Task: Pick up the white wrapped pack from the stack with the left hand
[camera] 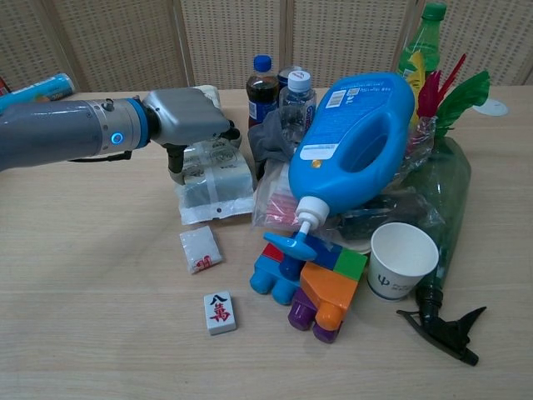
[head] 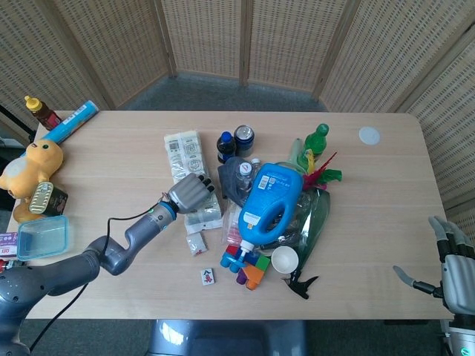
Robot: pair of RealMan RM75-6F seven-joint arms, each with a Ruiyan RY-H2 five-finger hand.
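The head view looks steeply down from high, taking in the whole table [head: 111, 282] and screens behind. The chest view sits low and close, facing across it. Both share the central clutter around the blue jug [head: 269, 200] [camera: 358, 137].

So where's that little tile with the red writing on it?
The tile lies flat on the table near the front edge in the chest view, left of the toy blocks and just below the small white sachet.

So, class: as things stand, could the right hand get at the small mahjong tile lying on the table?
Probably yes: the right hand sits open by the table's right edge, and the mahjong tile lies alone with nothing on it.
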